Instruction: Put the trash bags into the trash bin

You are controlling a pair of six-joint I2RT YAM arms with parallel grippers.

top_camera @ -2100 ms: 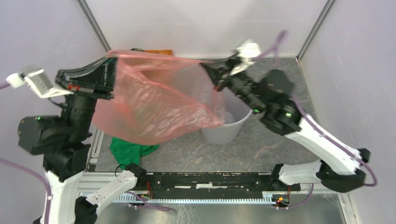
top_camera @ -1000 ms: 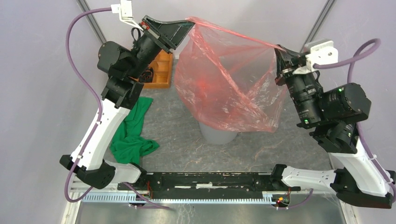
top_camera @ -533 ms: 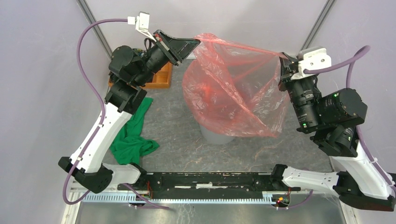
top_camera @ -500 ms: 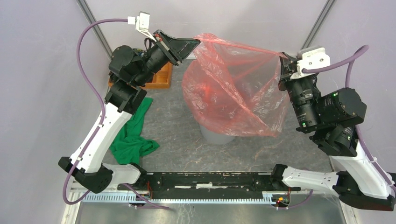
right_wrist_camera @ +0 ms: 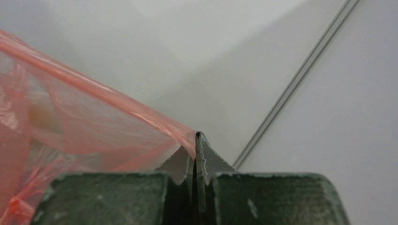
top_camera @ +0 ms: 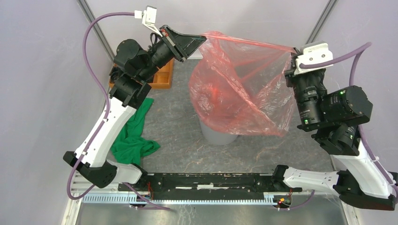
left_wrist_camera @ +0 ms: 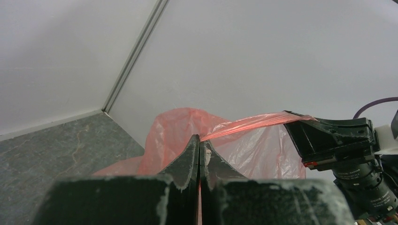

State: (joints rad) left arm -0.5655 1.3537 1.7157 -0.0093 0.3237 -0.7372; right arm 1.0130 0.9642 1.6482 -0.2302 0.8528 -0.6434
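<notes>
While the overhead view takes in everything, with the bin (top_camera: pixel 218 137) standing under the hanging bag (top_camera: pixel 239 89), the wrist views show only the grippers, film, wall and some floor. The left wrist view shows the left gripper (left_wrist_camera: pixel 199 143) pressed flat on a twisted strand of the bag's edge, with the right arm's black fingers across from it. The right wrist view shows the right gripper (right_wrist_camera: pixel 195 140) shut just as tight on the edge. Only from overhead do I see the cloth (top_camera: pixel 133 136) and the tray (top_camera: pixel 162 77), both left of the bin.

Both arms are raised high. The left reaches in from left of the bin, its fingers pointing right. The right stands right of the bin, its wrist aimed at the far wall. The bag's top edge runs taut between them above the bin. Its bottom hides the bin's mouth, so I cannot tell whether it dips inside.

Half a second ago both grippers were slightly further left. Two seconds ago the bag was spread lower, mostly left of the bin.
</notes>
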